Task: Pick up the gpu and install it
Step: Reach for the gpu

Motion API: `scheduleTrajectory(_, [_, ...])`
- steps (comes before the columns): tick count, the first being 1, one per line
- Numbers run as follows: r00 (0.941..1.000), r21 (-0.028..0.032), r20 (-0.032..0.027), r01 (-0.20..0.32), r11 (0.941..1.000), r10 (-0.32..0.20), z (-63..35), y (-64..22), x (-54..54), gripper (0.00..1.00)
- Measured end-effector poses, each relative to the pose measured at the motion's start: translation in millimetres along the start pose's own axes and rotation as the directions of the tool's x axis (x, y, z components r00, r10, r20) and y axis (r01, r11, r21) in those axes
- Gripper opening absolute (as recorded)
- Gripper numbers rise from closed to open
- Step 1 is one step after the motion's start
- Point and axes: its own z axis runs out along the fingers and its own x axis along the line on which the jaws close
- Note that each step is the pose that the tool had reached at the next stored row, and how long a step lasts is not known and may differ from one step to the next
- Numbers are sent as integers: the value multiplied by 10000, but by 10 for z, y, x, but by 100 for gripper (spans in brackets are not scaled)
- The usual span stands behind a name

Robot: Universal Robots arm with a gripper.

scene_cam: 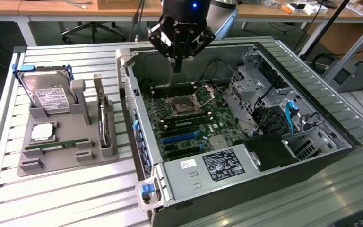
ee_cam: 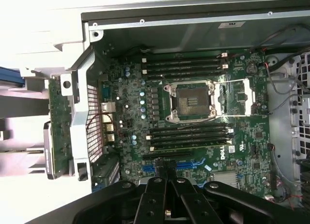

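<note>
"On the table (scene_cam: 74, 198), what took up the most room?"

"The open computer case (scene_cam: 332, 142). It lay on its side toward the exterior view's right, with the motherboard (scene_cam: 194, 118) facing up and a grey power supply (scene_cam: 216, 165) at the near end."

"And next to it?"

"A grey holder (scene_cam: 64, 163) sat on the exterior view's left, just beside the case. It carried a hard drive (scene_cam: 49, 97) with a white label, propped up at the far end. Nearer the camera were a small square chip (scene_cam: 43, 132) and a narrow green RAM stick (scene_cam: 58, 145) lying flat in front of it."

"Where was the gpu?"

"The gpu (scene_cam: 104, 118) stood on its edge in a slot along the side of the holder nearest the case. From the exterior view it appeared as a thin upright strip."

"And the arm?"

"The pincer (scene_cam: 177, 70) hung over the far part of the case, above the motherboard and well apart from the gpu. It was closed, the tips pressed together to a point with nothing held between them."

"What did the wrist view add?"

"The black fingers (ee_cam: 154, 195) pointed down at the board, close to the blue expansion slots (ee_cam: 191, 163). The processor socket (ee_cam: 191, 100) lay beyond those, flanked by rows of black memory slots (ee_cam: 186, 66)."
</note>
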Motion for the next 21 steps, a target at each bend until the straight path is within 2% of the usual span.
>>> scheduleTrajectory(21, [10000,0,0,0,10000,0,-2,-4,61,11])
